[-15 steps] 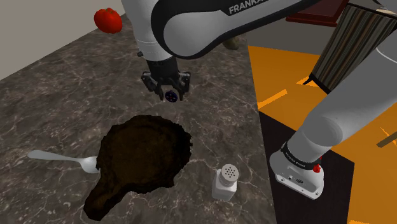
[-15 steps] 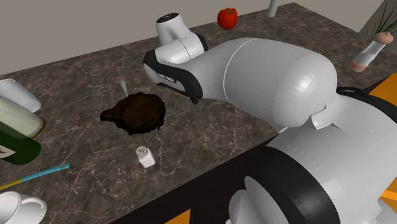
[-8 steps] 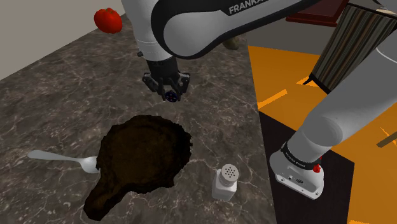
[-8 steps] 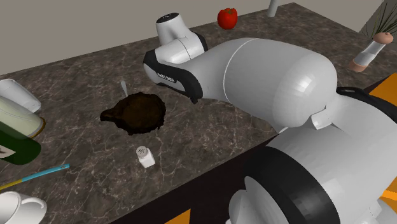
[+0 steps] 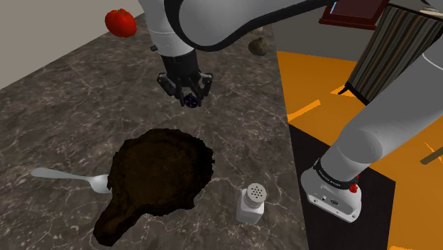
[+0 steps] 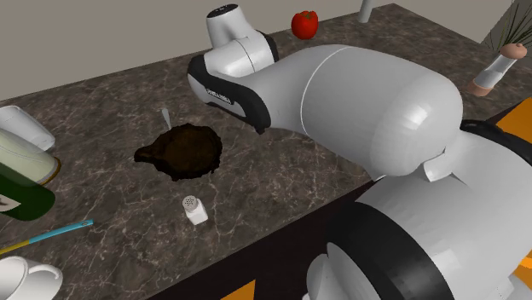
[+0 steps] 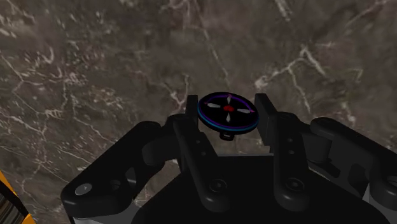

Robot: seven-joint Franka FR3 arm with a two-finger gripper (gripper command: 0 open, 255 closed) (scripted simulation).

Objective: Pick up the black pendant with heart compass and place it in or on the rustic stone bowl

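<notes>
Tool (image 7: 228,105) clamped on one round black pendant (image 7: 227,114), which sits between both fingers, held in the air above the marbled bench (image 5: 64,106) just past the rim of one rough dark-brown bowl (image 5: 160,174). Beside the bowl: one spoon (image 5: 67,176), one white shaker (image 5: 251,204). One red fruit (image 5: 121,21) at the bench's far edge. Lettering on the arm (image 6: 358,94) reads FRANKA, anything further not readable.

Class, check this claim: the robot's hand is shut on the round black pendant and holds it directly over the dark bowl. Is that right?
Not quite. The hand is shut on the round black pendant, but it holds it over bare veined counter apart from the dark bowl, not directly over it. The wrist view shows veined counter beneath the pendant.
</notes>
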